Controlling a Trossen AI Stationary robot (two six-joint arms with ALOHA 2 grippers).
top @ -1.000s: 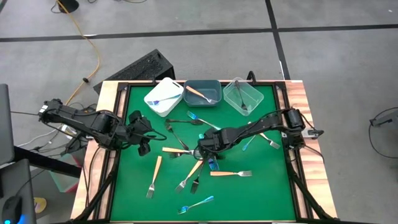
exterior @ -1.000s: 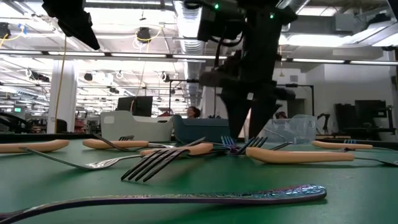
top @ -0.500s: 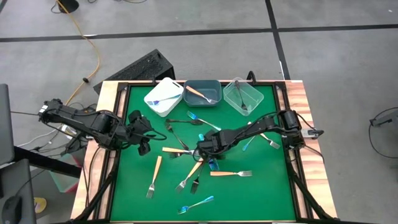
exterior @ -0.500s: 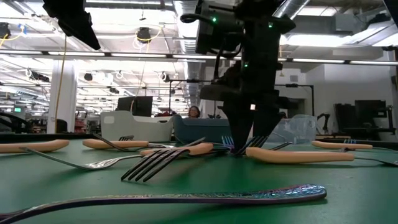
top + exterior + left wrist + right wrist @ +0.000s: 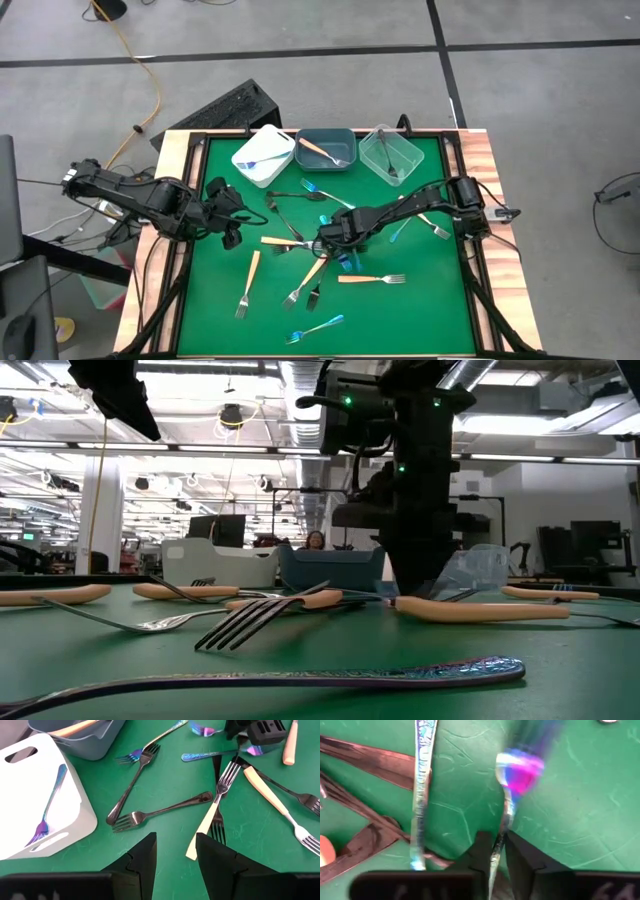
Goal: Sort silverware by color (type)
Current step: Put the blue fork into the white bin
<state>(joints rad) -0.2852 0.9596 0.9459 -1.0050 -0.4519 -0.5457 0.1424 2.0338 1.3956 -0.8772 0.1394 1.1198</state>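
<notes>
The right gripper (image 5: 496, 851) sits down in the fork pile just below the grey-blue bin (image 5: 325, 148), fingers pinched on what looks like an iridescent blue fork (image 5: 512, 785). Picking is underway; next comes a lift toward the white bin (image 5: 263, 156). The left gripper (image 5: 175, 852) waits beside the pile, part open, empty.

Right end effector (image 5: 496, 851) lowered, fingers pinched; left end effector (image 5: 175, 851) parted.

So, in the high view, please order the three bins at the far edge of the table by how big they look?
1. White rectangular bin and dark grey-blue bin: they look about alike, so I would not rank them.
2. Clear plastic bin: it looks slightly smaller, but its see-through walls make this unsure.
</notes>
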